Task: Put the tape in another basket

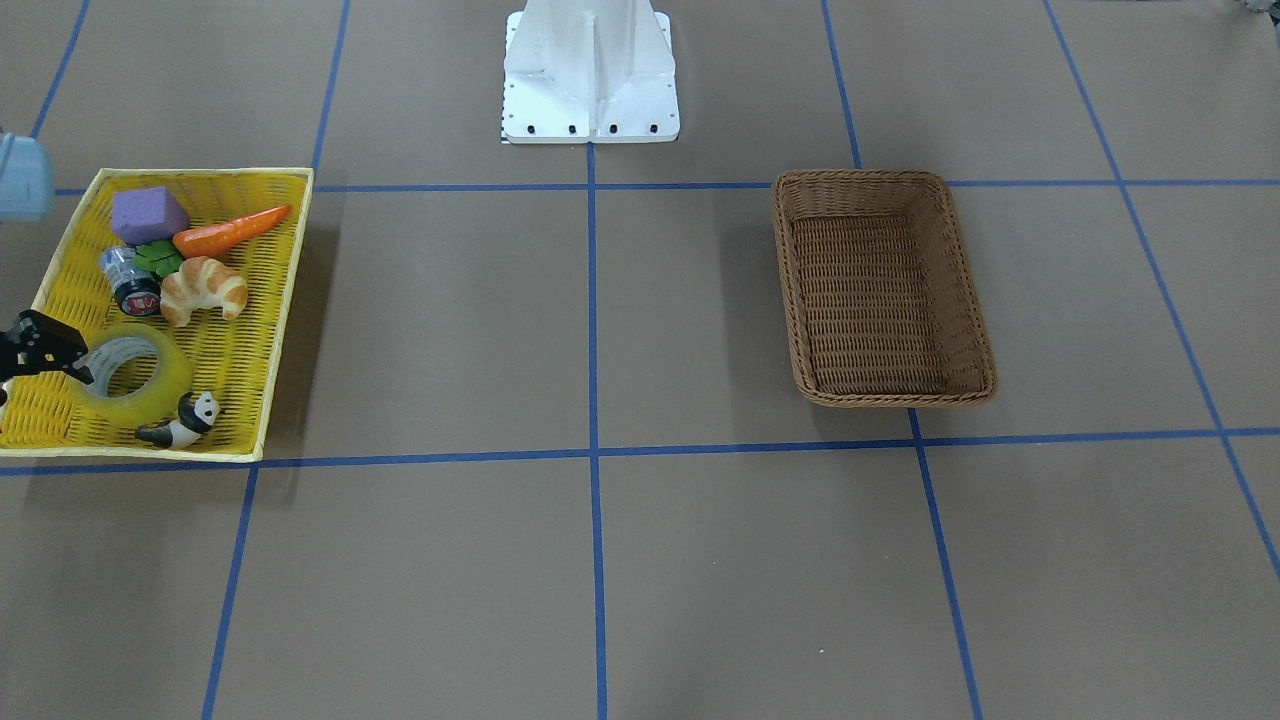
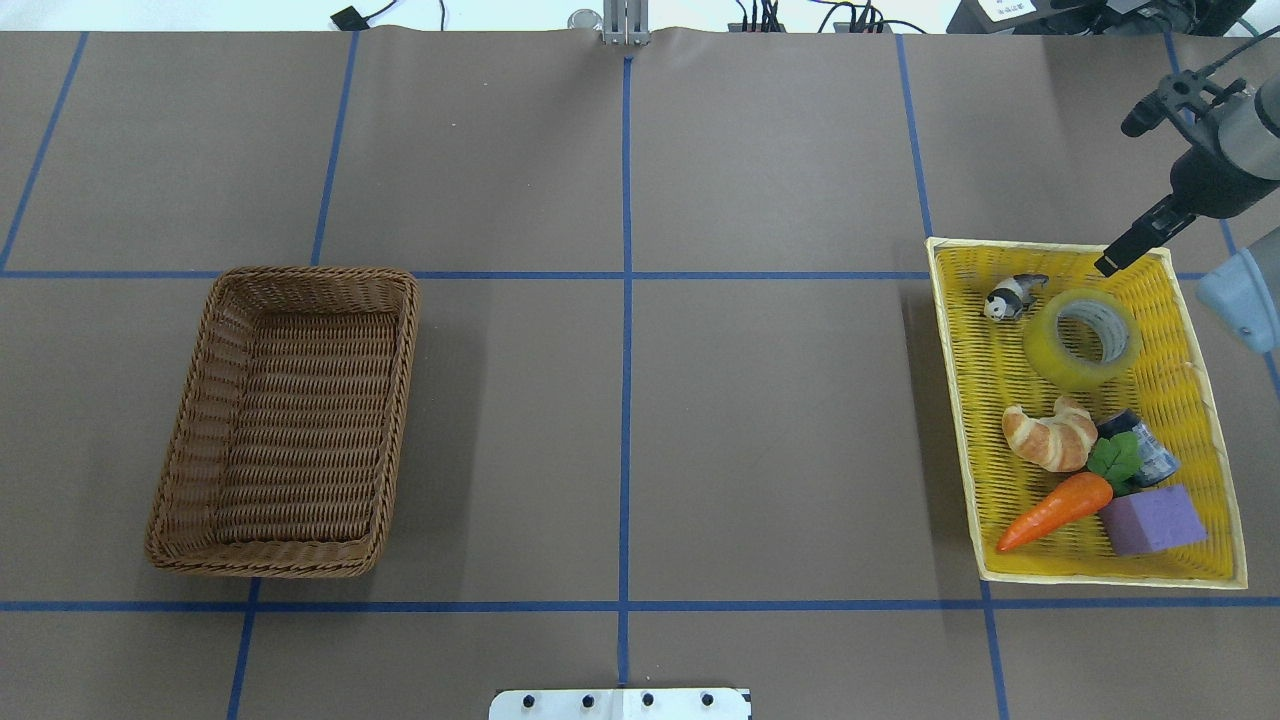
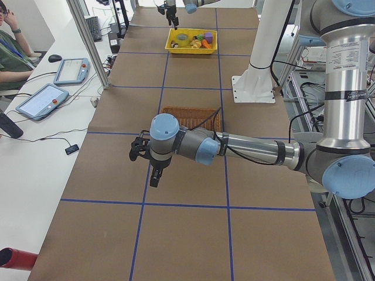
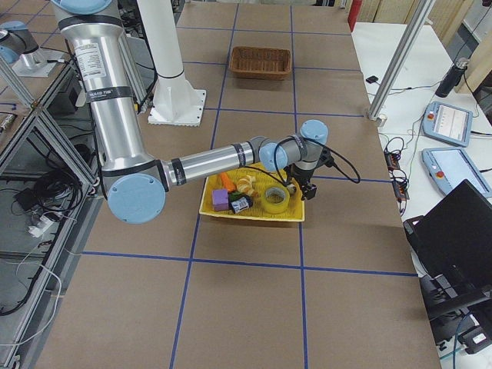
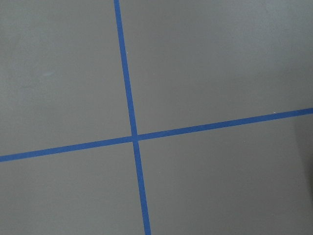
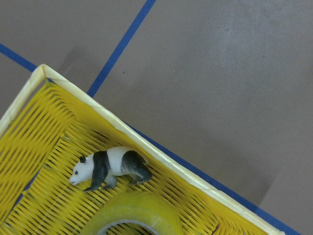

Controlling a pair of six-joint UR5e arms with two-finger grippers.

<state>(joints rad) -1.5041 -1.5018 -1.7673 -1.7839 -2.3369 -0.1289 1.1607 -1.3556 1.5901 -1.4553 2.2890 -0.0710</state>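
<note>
Presently, nothing of the task is done: the tape is not yet gripped or lifted, and gripping, carrying across and letting go in the basket are all left.

- Worktop (image 2: 620,400): one, brown with blue grid lines.
- Arms: two. The right arm (image 4: 207,161) reaches over the tray's far end; the left arm (image 3: 252,149) is stretched out beyond the basket.
- Basket (image 2: 185,420): one, dark brown wicker, at the robot's left end, with nothing in it.
- Yellow tray (image 2: 1195,420): one, shallow, at the robot's right end, well apart from the basket.
- Tape (image 2: 1040,350): one roll, lying flat in the tray's far half, with the panda just beside it.
- Carrot (image 2: 1055,510): one, at the near end.
- Croissant (image 2: 1045,437): one, mid-tray.
- Purple block (image 2: 1150,520): one, in the near right corner.
- Small cylinder (image 2: 1150,455): one, partly under green leaves.
- Panda figurine (image 2: 1012,297): one.
- Right gripper (image 2: 1110,260): one, above the tray's far rim near the tape, not touching it. Its jaws are wide open.
- Left gripper (image 3: 153,175): one, pointing down over bare worktop and holding nothing that shows. How its jaws stand, I cannot tell.
</note>
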